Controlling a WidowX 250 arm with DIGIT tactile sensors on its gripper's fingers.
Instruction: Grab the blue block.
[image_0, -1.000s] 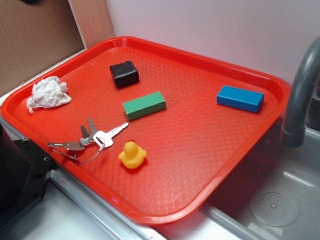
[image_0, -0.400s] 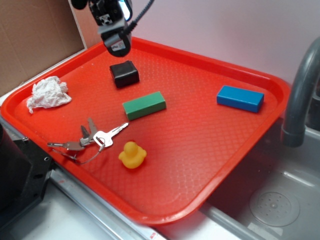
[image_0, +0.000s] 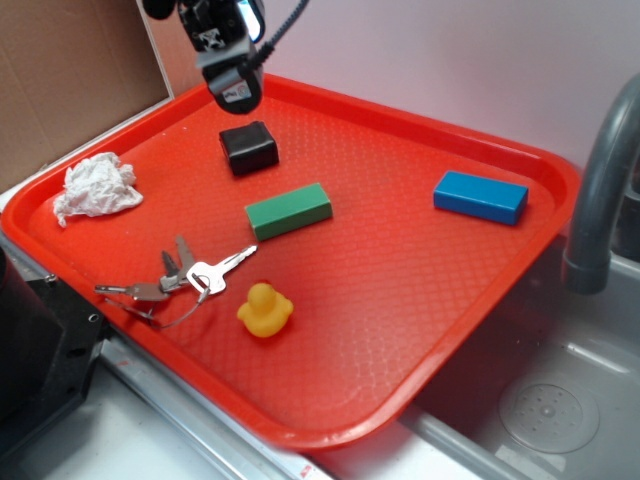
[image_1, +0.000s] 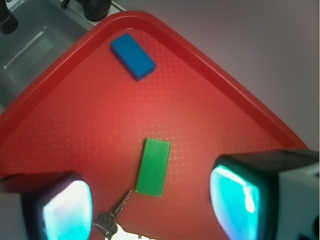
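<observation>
Over on the left side of the red tray (image_0: 420, 385), a crumpled tissue (image_0: 97, 187) is sitting near the rim, with a bunch of keys (image_0: 180, 277) lying a bit closer to the front edge. My gripper (image_0: 236, 97) is hovering up at the tray's back-left corner, right above the small black block (image_0: 248, 147), pointing down and not touching anything. From the wrist view both fingers (image_1: 67, 207) are framing the picture with a wide gap between them, so I'm hanging there spread apart and empty, which I'm guessing is just a high starting pose for lining up.

Moving right, the green block (image_0: 288, 210) is lying flat mid-tray, with the yellow duck (image_0: 265, 310) standing in front of it. The blue block (image_0: 481, 197) is resting flat way over by the right rim, well apart from everything else, so nothing's crowding it. I'm figuring I need to be swinging across the whole tray and probably rotating to straddle its narrow sides.
</observation>
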